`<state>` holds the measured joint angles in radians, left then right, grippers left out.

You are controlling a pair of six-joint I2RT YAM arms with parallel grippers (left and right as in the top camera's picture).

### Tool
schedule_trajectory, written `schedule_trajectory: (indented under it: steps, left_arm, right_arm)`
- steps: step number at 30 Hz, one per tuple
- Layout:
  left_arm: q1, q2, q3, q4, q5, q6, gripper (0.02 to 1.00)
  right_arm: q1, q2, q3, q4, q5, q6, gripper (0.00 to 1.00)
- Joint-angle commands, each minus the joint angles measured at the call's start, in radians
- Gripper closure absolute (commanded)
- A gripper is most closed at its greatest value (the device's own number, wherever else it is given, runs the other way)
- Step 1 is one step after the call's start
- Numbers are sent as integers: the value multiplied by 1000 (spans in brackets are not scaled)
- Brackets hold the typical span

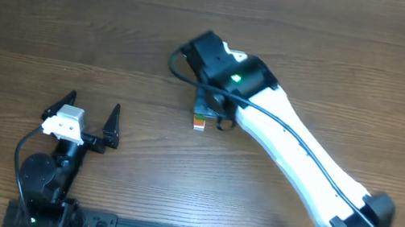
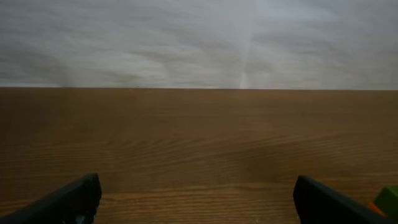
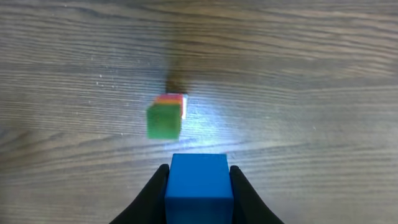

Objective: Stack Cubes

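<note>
Right hand [image 3: 199,186] was noted pinching a blue cube [image 3: 199,171], held near the green-topped stack [image 3: 165,119] at mid-counter [image 1: 342,54]. Left hand [image 1: 92,111] was recorded spread, well apart, by the arm bases; bare wood lay around the stack.

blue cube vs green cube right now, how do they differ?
Hold: the blue cube sits clamped in the right claw; the green cube is free. Support: the blue cube is off the table; the green cube tops a small stack, orange cube beneath. Alignment: the blue cube is not over the green cube, which lies ahead of the claw. Both are plain single-colour cubes.
</note>
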<state>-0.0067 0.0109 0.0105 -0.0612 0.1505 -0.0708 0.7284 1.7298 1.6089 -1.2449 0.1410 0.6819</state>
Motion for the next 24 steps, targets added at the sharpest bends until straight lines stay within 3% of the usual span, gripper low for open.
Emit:
schedule_trajectory:
  steps: [1,7,24]
  left_arm:
    - [5,-8,-5,-1,10,14,20]
    - [5,-8,-5,-1,10,14,18]
    - [5,-8,-5,-1,10,14,20]
  right_arm:
    - [23,89,50,6,-14,-11,989]
    - [33,148,51,38,-46,-17,989]
    - [44,164,51,57,-42,-17,989]
